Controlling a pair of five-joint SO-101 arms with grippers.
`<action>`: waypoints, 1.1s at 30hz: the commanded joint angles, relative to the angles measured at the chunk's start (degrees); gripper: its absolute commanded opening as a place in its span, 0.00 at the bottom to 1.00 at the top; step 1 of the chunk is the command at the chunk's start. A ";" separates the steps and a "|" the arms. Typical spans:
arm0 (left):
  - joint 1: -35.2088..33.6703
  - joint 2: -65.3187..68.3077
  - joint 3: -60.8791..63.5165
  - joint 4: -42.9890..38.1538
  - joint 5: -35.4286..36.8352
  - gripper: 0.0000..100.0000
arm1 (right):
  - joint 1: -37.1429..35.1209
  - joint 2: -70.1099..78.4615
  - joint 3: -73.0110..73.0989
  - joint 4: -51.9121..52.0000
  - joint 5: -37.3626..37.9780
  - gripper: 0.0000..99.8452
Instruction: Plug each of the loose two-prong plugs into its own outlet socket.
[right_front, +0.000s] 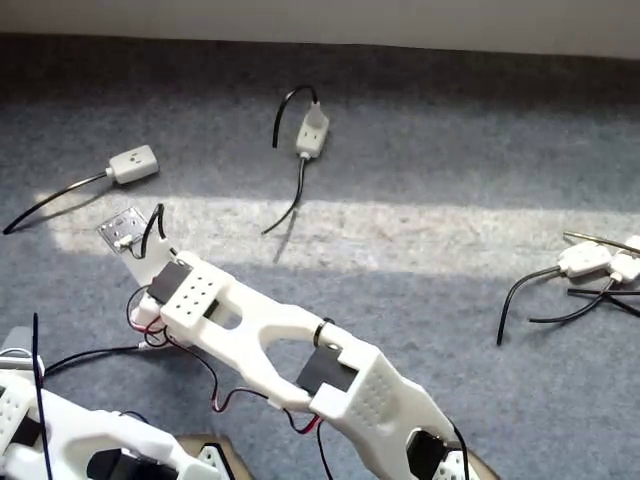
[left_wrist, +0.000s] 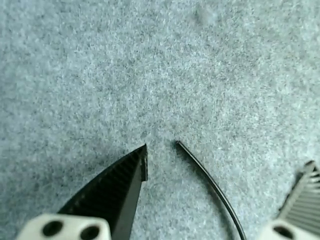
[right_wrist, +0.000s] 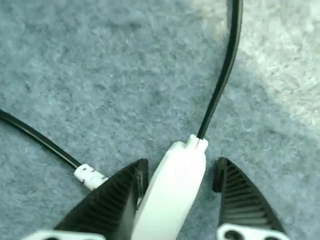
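Right gripper (right_wrist: 181, 161) was closing on the body of the white plug (right_wrist: 172, 200), with the black cord running out ahead of the jaws. The plug sat at the left of the carpet. Nearest outlet socket (right_front: 133, 163) lay just beyond it on the far side, long axis roughly left-right, its cord leaving leftward. Right arm judged the nearer. Left gripper (left_wrist: 227, 160) was wide open over carpet, holding nothing.
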 joint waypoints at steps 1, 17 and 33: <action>-0.40 -1.10 -0.13 -0.62 -0.35 0.44 | 2.68 -0.92 -2.15 -0.22 -0.53 0.09; -0.40 -1.10 0.84 -0.79 -0.44 0.44 | 21.58 -0.66 -21.14 2.33 -0.09 0.01; -0.40 -1.10 0.92 -0.79 -0.44 0.44 | 48.13 -0.48 -23.25 -26.51 -0.09 0.01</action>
